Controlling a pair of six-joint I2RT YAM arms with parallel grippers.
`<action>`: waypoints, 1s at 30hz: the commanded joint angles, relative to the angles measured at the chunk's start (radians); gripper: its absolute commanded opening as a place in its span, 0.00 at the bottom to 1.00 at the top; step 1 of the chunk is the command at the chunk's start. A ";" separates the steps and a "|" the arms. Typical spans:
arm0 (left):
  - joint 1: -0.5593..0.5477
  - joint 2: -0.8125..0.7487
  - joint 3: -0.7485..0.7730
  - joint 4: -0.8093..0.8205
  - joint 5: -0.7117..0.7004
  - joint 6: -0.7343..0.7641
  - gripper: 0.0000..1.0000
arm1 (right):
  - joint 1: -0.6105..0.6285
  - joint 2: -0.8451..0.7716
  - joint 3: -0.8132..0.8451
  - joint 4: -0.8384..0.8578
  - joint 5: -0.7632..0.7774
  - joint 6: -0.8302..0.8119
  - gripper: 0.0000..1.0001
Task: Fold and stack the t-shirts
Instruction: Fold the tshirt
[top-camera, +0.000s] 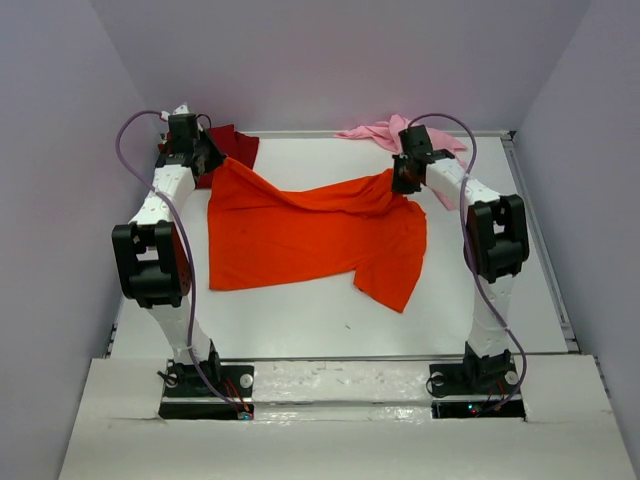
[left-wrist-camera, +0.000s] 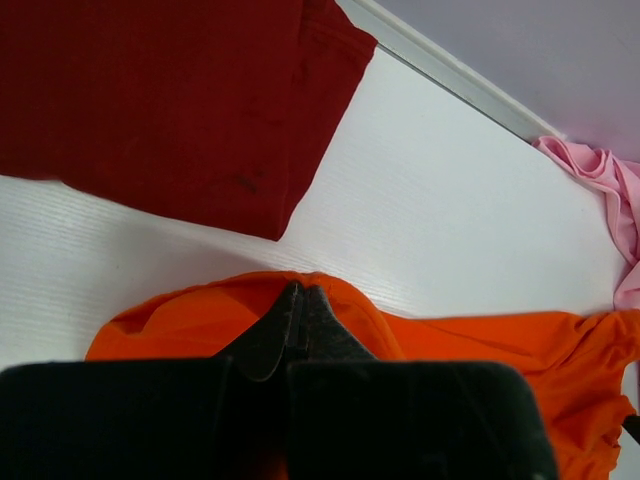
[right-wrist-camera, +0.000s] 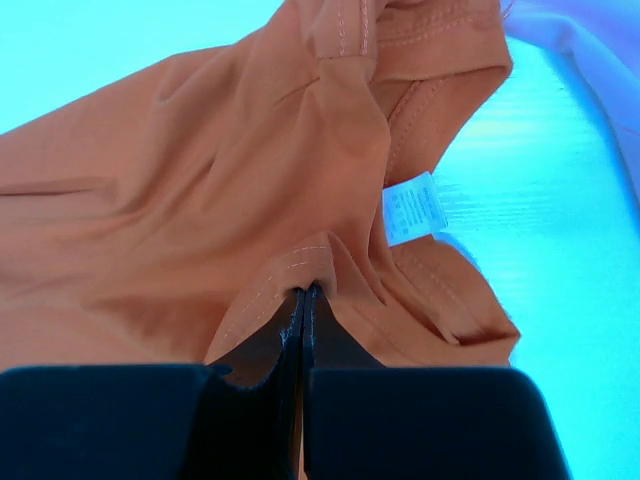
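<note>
Orange t-shirt (top-camera: 300, 235) pinched along its far edge, left gripper (top-camera: 212, 162) and right gripper (top-camera: 403, 180) clamped on cloth; dark red t-shirt (top-camera: 236, 145) far-left corner, pink t-shirt (top-camera: 372, 132) far-right; near table (top-camera: 330, 320) edge bare.

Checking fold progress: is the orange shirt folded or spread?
Spread out: the orange shirt lies mostly flat, far edge pinched by the left tool and right tool.

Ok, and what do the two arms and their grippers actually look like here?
Both the left arm and the right arm have white links with chunky black joint housings, and stand on black base plates. A lavender cable loops along each arm. The left gripper and right gripper are black and taper to a narrow tip.
</note>
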 joint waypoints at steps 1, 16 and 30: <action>0.005 -0.031 -0.005 0.028 0.022 0.004 0.00 | 0.004 0.062 0.057 -0.037 0.017 -0.010 0.00; 0.007 -0.033 -0.013 0.038 0.058 -0.002 0.00 | 0.004 0.119 0.141 -0.063 0.025 0.001 0.39; 0.007 -0.030 -0.014 0.043 0.065 -0.002 0.00 | 0.004 0.168 0.212 -0.089 0.008 -0.008 0.40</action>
